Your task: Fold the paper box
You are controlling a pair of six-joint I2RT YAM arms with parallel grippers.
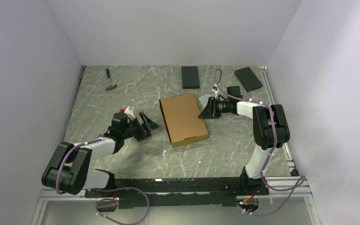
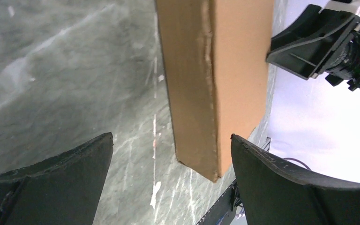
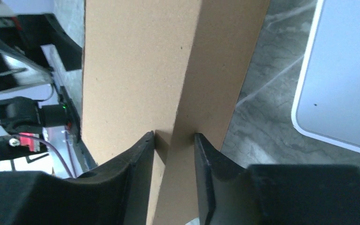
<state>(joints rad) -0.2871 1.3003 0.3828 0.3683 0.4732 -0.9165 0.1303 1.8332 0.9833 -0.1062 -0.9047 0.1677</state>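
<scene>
Between the fingers of our right gripper (image 3: 174, 136), set narrow, we pinch the side edge of the paper box (image 3: 136, 70). Our left gripper (image 2: 171, 137) stands wide, the paper box just ahead, not touched. It looks almost closed; next we probably must press it shut.

Both wrist views cut the paper box (image 2: 236, 70) off at top; white case (image 3: 344, 70) cropped rt.
</scene>
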